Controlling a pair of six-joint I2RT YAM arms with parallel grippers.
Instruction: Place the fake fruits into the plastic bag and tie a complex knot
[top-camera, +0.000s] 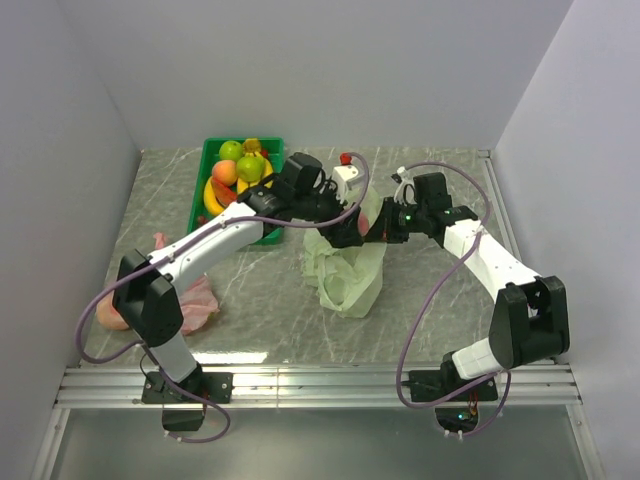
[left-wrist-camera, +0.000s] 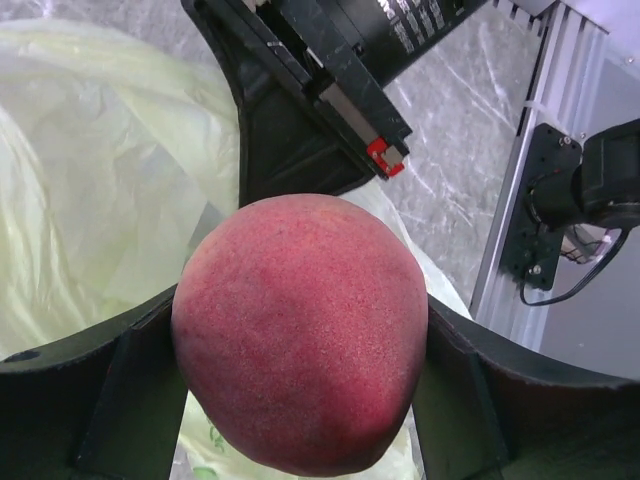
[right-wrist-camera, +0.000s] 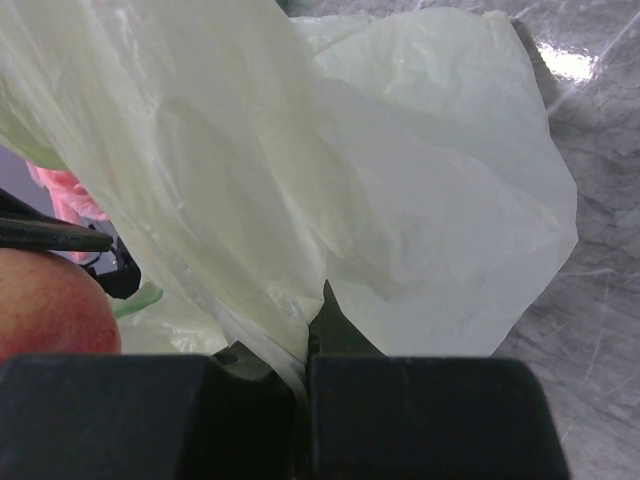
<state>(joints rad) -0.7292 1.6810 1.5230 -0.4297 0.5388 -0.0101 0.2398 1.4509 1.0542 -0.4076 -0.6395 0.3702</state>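
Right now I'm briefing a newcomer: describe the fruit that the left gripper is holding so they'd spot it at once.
Find the pale green plastic bag in the middle of the marble table. Over it, the left gripper clamps a peach between its fingers. Unlike the fruits lying in the green crate behind, it is rosy red all over and held in the air.

Both arms lean in over the middle of the marble table (top-camera: 440, 330). The left gripper (top-camera: 350, 230) and right gripper (top-camera: 384, 230) meet right at the top edge of the pale green bag (top-camera: 345, 285), with a bit of reddish peach (top-camera: 364, 221) peeking out between them. The green tray (top-camera: 212, 160) at the back left is heaped with fruit (top-camera: 240, 168). A pink bag (top-camera: 200, 300) sits near left, partly under the left arm.
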